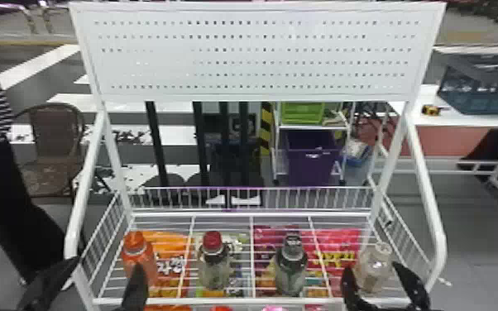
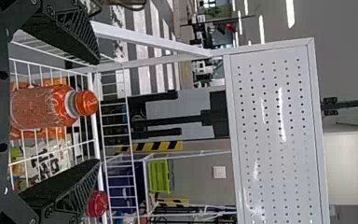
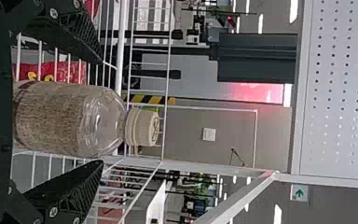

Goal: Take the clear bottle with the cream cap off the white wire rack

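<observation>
While I am viewing from the head camera, the right gripper is standing open, its fingers on either side of the clear bottle, which is resting upright toward the right end of the white wire rack. The right wrist view is showing the ribbed cream cap and a gap to one finger; the other is lying just beside the bottle, contact uncertain. The head view is placing the rack's right side tube near the outer finger. The left gripper is hanging open by the orange bottle.
</observation>
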